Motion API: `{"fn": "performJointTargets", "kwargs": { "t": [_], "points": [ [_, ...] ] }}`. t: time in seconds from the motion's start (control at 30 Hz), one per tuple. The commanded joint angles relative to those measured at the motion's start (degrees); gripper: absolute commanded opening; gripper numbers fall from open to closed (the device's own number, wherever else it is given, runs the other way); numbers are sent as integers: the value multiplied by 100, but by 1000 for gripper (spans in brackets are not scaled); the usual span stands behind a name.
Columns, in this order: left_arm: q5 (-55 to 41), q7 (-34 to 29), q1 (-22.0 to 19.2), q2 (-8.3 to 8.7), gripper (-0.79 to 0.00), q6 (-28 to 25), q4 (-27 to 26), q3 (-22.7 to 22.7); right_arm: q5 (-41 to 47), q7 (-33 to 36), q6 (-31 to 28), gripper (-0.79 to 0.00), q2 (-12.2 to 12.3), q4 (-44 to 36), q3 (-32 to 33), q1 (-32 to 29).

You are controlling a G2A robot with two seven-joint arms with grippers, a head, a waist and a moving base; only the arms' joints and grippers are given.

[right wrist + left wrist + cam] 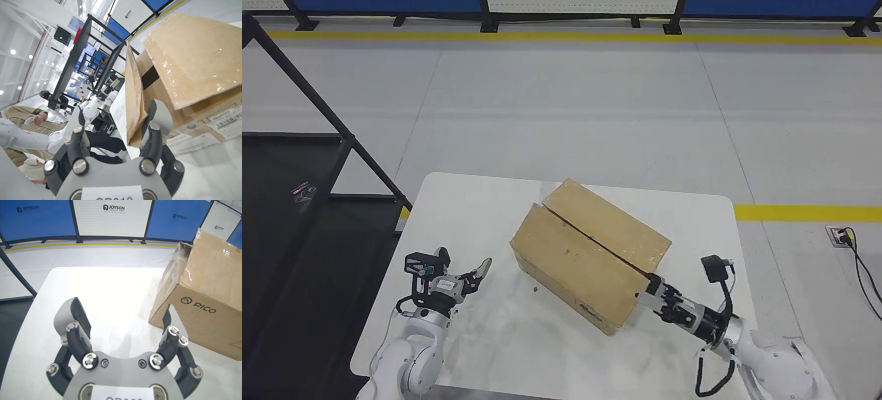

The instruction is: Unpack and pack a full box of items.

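Table (pixel 474 205): white top, rounded corners, standing on a pale grey floor (pixel 572 100).
Floor markings: one yellow line (pixel 572 37) running along the far side beneath the partition feet; a second yellow line (pixel 807 213) beside the table's right edge.
Partitions: blue panels (pixel 37 219) on black feet, with a white pegboard panel (pixel 113 224) set between them.
Black metal frame (pixel 299 82): open tubular rack to the left of the table, over a dark floor area (pixel 282 260).
Floor socket (pixel 840 236): right of the table, with a black cable (pixel 864 268) leading from it.
Ceiling lights (pixel 13 51): round, in rows.
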Motion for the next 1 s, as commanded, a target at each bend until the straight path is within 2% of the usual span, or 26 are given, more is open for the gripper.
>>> {"fn": "performJointTargets", "kwargs": {
  "t": [0.0,0.3,0.4,0.53,0.6,0.67,0.77,0.9,0.97],
  "points": [
    [0,0,0,0,0,0,0,0,-60,-48,-110,0,32,-215,190,-278],
    [0,0,0,0,0,0,0,0,-60,-48,-110,0,32,-215,190,-278],
    [0,0,0,0,0,0,0,0,-191,-322,-157,0,28,-191,207,-330],
    [0,0,0,0,0,0,0,0,-1986,-1205,-586,0,30,-721,332,-727],
    [0,0,0,0,0,0,0,0,-3032,-1882,-594,0,10,-1035,371,-1042],
    [0,0,0,0,0,0,0,0,-4166,-2511,-448,0,-14,-1352,312,-1368],
    [0,0,0,0,0,0,0,0,-5649,-3120,258,0,-53,-1651,26,-1761],
    [0,0,0,0,0,0,0,0,-6482,-3251,1010,0,-90,-1767,-331,-1940],
    [0,0,0,0,0,0,0,0,-6482,-3251,1010,0,-90,-1767,-331,-1940]
  ]
}}
